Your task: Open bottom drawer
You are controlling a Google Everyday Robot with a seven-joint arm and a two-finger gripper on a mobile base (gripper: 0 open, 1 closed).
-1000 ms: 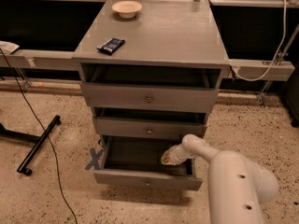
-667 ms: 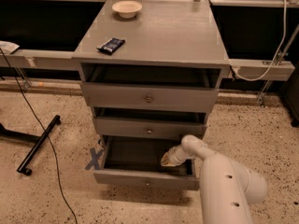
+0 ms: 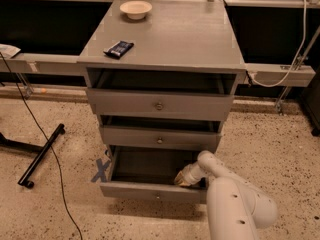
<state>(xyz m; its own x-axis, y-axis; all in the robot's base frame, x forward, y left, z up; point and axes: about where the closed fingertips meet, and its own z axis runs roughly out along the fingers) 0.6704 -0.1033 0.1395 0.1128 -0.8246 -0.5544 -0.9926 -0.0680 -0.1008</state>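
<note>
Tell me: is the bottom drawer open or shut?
Open. The bottom drawer stands pulled out from the cabinet, its dark inside showing. The gripper is inside it, just behind the front panel.

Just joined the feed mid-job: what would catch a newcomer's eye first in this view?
The bottom drawer stands pulled well out at the foot of the grey cabinet, its dark inside on show. The gripper reaches into the drawer's front right corner, at the end of the bulky white arm that fills the lower right of the view. On the cabinet's top sit a pale bowl at the back and a dark packet near the left edge.
</note>
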